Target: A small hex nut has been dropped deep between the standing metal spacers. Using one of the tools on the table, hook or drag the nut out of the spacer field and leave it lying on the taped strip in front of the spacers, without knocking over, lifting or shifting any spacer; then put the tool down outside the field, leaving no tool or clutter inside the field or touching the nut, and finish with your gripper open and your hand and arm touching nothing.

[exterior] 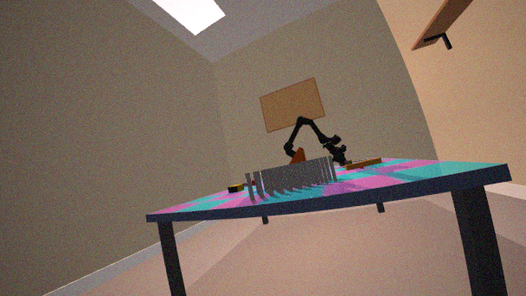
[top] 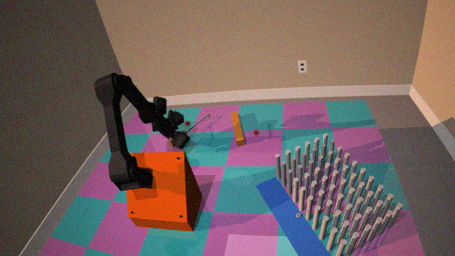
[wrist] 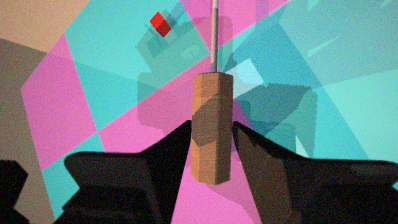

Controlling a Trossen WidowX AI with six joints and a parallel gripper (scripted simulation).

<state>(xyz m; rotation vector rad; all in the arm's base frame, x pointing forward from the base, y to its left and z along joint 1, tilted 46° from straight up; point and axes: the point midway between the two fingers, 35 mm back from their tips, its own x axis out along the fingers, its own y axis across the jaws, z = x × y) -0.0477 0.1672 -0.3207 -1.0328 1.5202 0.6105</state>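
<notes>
1. The gripper [wrist: 212, 131] is clenched on the wooden handle [wrist: 212, 125] of a hook tool; in the wrist view both black fingers press against the handle's sides, and a thin metal rod [wrist: 214, 35] runs out from its far end.
2. In the top view the gripper [top: 180, 140] sits low over the checkered table [top: 239, 187], near the back left of the top, just beyond the orange block [top: 165, 194] that carries the arm [top: 112, 123]. The rod [top: 198, 122] slants away from it toward the wall.
3. The nut [top: 298, 215] lies on the blue strip [top: 288, 213], close beside the front row of spacers [top: 329, 187] (whether it touches one cannot be told).
4. All visible spacers stand upright in their rows.
5. An orange bar [top: 238, 128] lies on the table behind the spacers, with 1 small red cube [top: 256, 132] just to its right.
6. A 2nd red cube [top: 187, 123] lies near the gripper; the wrist view shows it [wrist: 161, 24] left of the rod.
7. From the exterior view, the arm [exterior: 311, 134] bends down behind the spacers [exterior: 298, 175].
</notes>
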